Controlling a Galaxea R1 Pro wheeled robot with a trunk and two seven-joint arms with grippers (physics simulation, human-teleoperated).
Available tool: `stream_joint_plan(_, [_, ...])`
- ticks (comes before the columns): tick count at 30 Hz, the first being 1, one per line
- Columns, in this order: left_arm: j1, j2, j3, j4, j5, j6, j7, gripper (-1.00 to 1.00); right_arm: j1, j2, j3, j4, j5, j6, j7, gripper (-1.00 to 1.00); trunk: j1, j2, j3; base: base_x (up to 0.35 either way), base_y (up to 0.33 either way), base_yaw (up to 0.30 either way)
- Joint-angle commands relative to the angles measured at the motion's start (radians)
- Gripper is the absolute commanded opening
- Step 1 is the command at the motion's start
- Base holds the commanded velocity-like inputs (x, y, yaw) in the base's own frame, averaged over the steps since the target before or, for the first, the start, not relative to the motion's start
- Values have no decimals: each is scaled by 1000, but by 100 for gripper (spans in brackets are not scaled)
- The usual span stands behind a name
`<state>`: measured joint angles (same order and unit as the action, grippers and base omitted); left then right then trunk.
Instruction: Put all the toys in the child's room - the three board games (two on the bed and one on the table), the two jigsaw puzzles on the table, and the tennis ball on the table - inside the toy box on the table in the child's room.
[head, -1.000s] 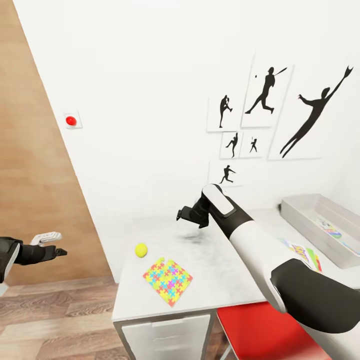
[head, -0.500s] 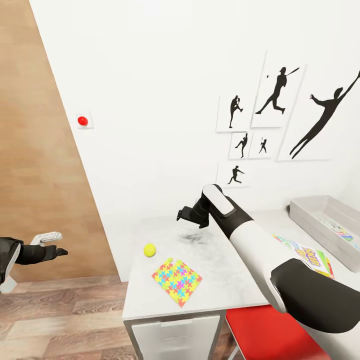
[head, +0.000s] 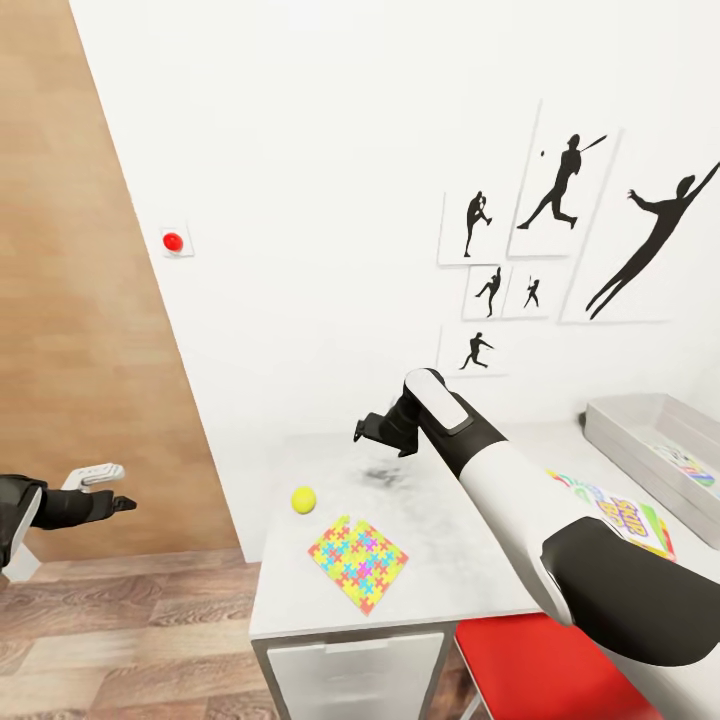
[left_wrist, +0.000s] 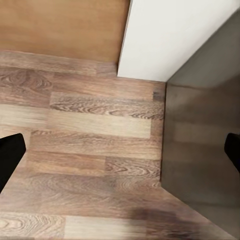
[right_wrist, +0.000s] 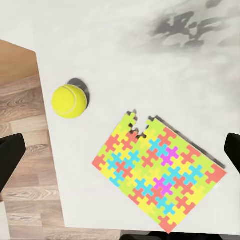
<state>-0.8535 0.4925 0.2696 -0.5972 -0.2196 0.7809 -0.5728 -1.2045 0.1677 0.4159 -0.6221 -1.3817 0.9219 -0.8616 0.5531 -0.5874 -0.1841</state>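
A light grey counter (head: 440, 540) is seen from above, set against a white wall hung with black silhouette sports pictures (head: 570, 215). At the counter's far right end a shallow pale grey toy box (head: 640, 445) is placed; inside it a flat, colourfully printed item (head: 685, 462) is partly visible at the picture's edge, too cropped to be named. Just beside the box, on the counter, a printed game box (head: 625, 515) is laid flat, partly hidden behind the right arm.

Near the counter's left end, a yellow-green tennis ball (head: 304, 499) is found, with a multicolour jigsaw puzzle (head: 359, 562) lying flat close by, the two near each other but not touching. In the right wrist view the ball (right_wrist: 69, 101) and the puzzle (right_wrist: 159, 170) are shown from directly above, a few pieces missing along one edge of the puzzle.

The right gripper (head: 368, 428) is held in the air above the counter, beyond the ball and puzzle; its fingers are spread wide apart and nothing is held. The left gripper (head: 118, 503) is held out over the wood-plank floor (head: 120, 640), well apart from the counter, its fingers likewise spread apart and empty. A red chair (head: 530, 665) is tucked at the counter's near side.
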Motion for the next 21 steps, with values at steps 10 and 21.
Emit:
stream_joint_plan(10, [-1,-2,5,26,-10,-32,-8,100,-1,-1,4,0,-11,0,-10,100,0,-2,7,-23,0,81])
stream_joint_plan(21, [-1,-7,4,89,-14,-98,4,100,-1,7,16,44,-2,-1,-11,100,0,-2,9,-6,0,27])
